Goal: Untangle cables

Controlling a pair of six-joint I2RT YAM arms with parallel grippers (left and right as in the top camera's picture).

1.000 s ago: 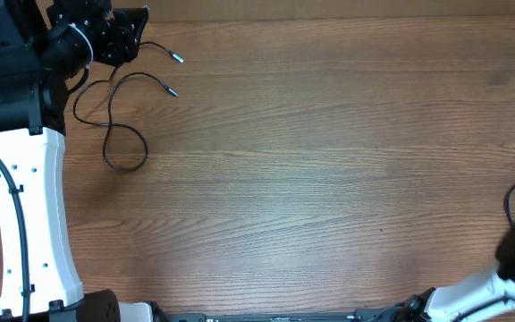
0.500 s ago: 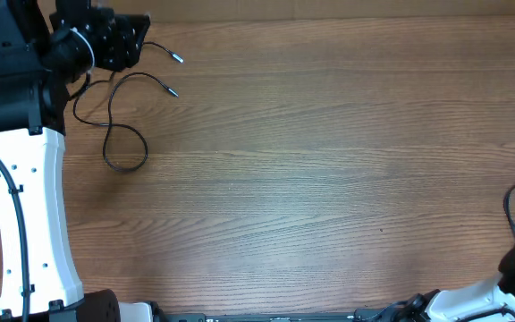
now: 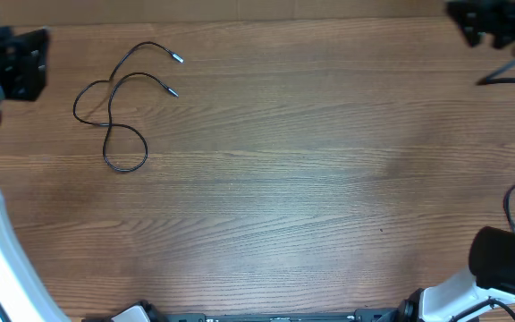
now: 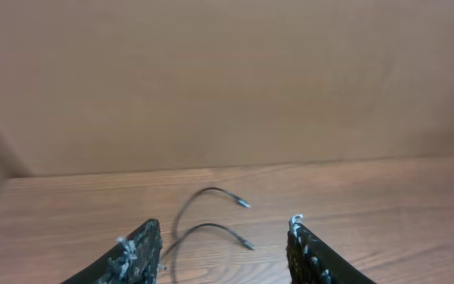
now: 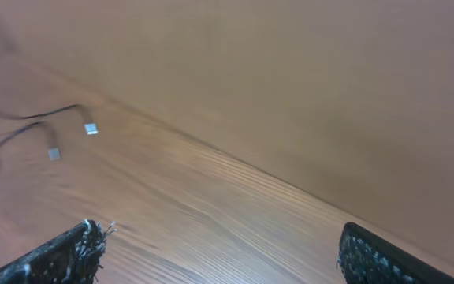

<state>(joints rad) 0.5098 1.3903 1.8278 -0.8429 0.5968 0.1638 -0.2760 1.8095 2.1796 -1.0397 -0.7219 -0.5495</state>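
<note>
Mostly done, I'd say: the cable point(image 3: 111, 123) lies loose near the far-left corner, loops yet to straighten; left gripper point(image 4: 219, 244) and right gripper point(image 5: 219, 233) gape empty.

Left gripper point(image 4: 223, 237): 10 o'clock overhead, jaws apart. Right gripper point(image 5: 219, 244): 2 o'clock, jaws wide apart; wrist pose unclear through blur.

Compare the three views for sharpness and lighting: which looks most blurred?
Overhead: evenly lit, no glare, the table grain and the cable crisp. Left wrist: soft throughout, the wall featureless, the fingers dark at the bottom edge. Right wrist: blurriest, the plugs smeared and the wood streaked.
</note>
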